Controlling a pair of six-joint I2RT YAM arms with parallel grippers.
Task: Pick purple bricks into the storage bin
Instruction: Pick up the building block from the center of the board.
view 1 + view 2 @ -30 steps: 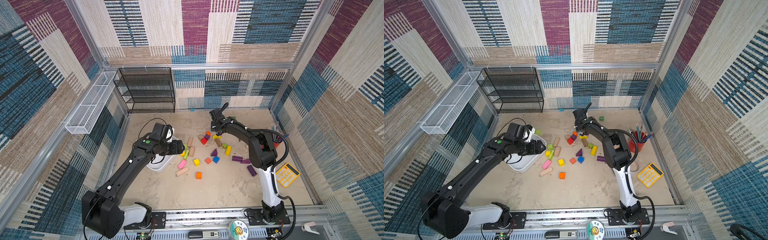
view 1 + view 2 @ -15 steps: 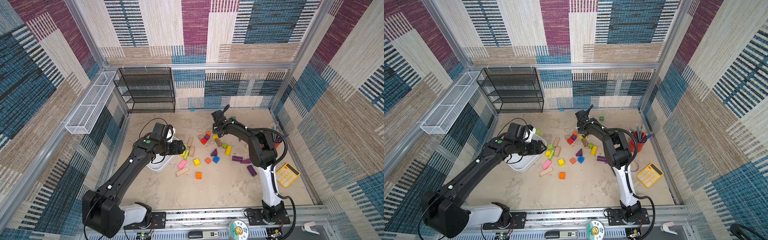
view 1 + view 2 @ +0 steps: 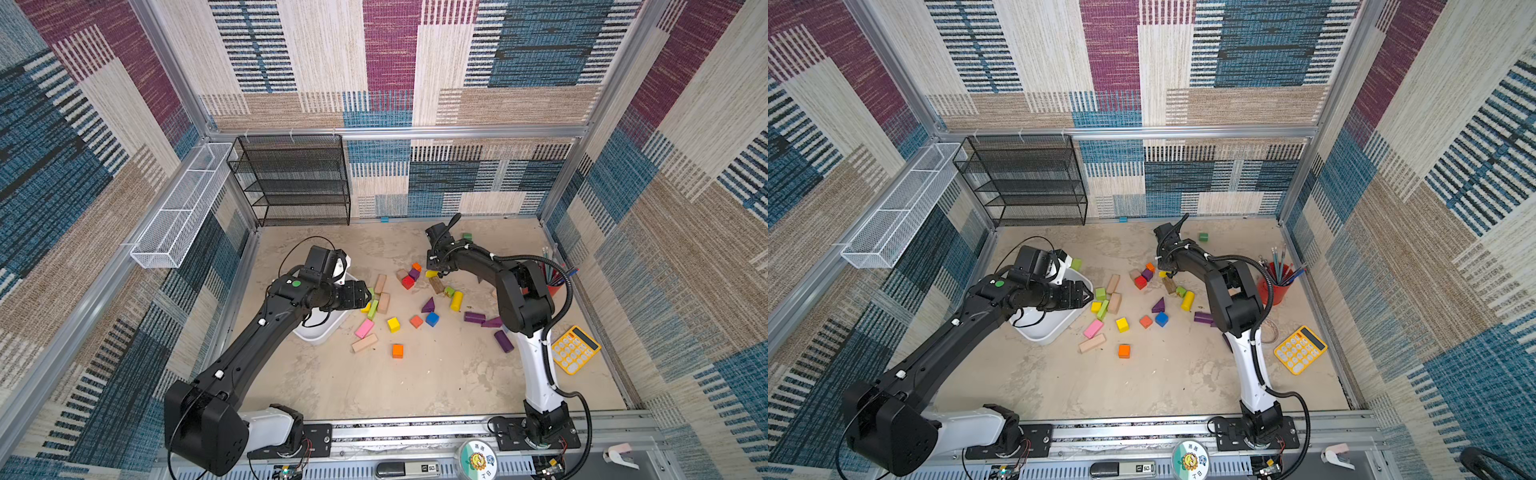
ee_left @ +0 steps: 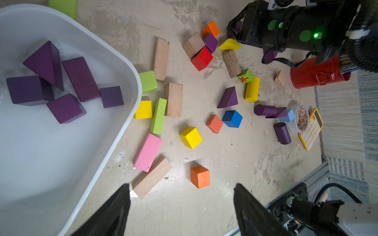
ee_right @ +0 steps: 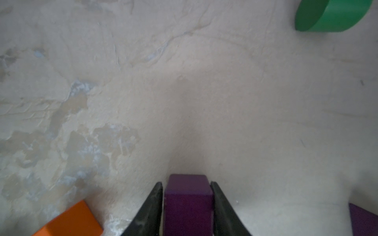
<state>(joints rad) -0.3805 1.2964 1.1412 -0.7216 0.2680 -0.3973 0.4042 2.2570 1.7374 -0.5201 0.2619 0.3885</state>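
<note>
One purple brick [image 5: 188, 200] is pinched tight in the right gripper [image 5: 186, 183], well apart from the storage bin [image 4: 131, 81]. Five purple bricks [image 4: 61, 81] already lie inside the bin. A purple wedge [image 4: 228, 98] and two purple cylinders [image 4: 263, 110] sit loose outside it. The left gripper [image 4: 181, 185] hangs just beside the bin, jaws spread, empty.
</note>
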